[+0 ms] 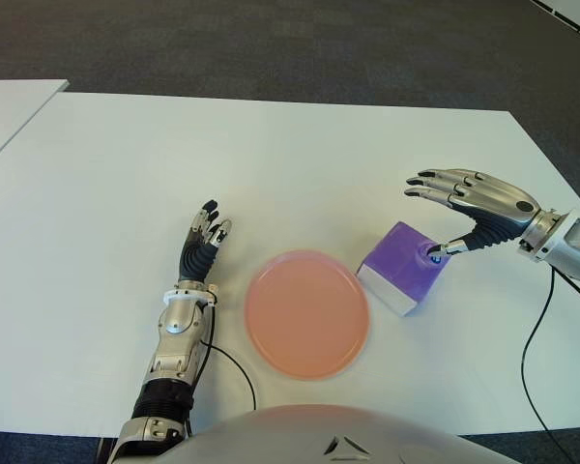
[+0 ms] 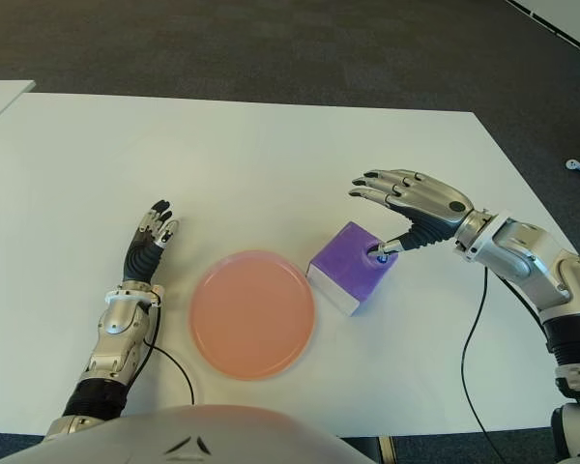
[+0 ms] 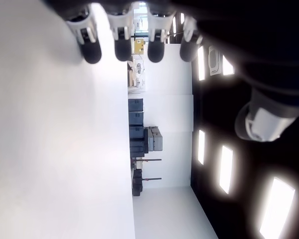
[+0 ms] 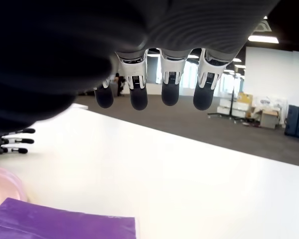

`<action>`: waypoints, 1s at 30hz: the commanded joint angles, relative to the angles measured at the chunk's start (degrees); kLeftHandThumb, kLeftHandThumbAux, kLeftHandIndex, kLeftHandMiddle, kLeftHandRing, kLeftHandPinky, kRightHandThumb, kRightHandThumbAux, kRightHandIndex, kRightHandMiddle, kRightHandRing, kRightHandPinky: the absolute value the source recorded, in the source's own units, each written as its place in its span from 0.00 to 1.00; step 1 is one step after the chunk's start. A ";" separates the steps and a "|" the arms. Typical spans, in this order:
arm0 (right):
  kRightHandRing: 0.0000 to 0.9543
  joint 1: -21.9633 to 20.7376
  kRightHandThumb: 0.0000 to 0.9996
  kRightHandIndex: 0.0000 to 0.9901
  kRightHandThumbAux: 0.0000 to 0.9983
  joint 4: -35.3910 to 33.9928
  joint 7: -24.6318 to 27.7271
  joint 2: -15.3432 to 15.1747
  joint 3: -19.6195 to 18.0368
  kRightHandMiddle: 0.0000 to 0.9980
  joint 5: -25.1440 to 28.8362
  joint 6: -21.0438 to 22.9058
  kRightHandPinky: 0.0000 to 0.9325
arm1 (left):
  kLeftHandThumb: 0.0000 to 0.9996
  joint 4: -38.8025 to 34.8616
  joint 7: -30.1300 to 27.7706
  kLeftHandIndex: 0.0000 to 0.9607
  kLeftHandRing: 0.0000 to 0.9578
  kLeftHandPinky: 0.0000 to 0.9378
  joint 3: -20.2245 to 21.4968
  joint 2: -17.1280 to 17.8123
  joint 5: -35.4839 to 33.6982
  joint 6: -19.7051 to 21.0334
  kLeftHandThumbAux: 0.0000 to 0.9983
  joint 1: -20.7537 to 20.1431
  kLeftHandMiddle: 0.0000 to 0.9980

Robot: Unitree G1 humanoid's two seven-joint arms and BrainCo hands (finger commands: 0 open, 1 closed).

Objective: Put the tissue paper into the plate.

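A purple tissue box (image 1: 402, 267) with white sides lies on the white table (image 1: 271, 164), just right of a round pink plate (image 1: 307, 312). My right hand (image 1: 425, 220) hovers over the box's far right corner. Its four fingers (image 4: 152, 94) are spread and straight above the box, and the thumb tip is over the round blue logo on the top; it holds nothing. No loose tissue sheet shows. The right wrist view has the box (image 4: 60, 221) below the fingers and the plate's rim (image 4: 2, 186) beside it. My left hand (image 1: 206, 235) shows left of the plate, fingers straight.
A second white table (image 1: 10, 106) stands at the far left, across a narrow gap. Dark carpet (image 1: 271, 48) lies beyond the table's far edge. A black cable (image 1: 536, 329) hangs from my right forearm over the table's right side.
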 commanded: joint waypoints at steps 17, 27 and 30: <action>0.00 5.36 0.44 0.00 0.26 1.32 2.14 0.08 -0.27 0.00 -0.50 -2.97 0.00 | 0.00 2.59 -0.06 0.00 0.00 0.00 0.09 0.12 0.23 2.17 0.47 1.10 0.00; 0.00 4.13 0.41 0.00 0.30 1.79 3.64 -1.27 1.31 0.00 -3.08 -7.62 0.00 | 0.00 3.23 -0.88 0.00 0.00 0.00 0.34 0.32 -0.60 1.94 0.48 0.75 0.00; 0.00 4.03 0.40 0.00 0.31 1.76 3.34 -1.20 1.29 0.00 -4.18 -8.37 0.00 | 0.00 3.39 -0.90 0.00 0.00 0.00 0.39 0.35 -0.62 1.71 0.48 0.66 0.00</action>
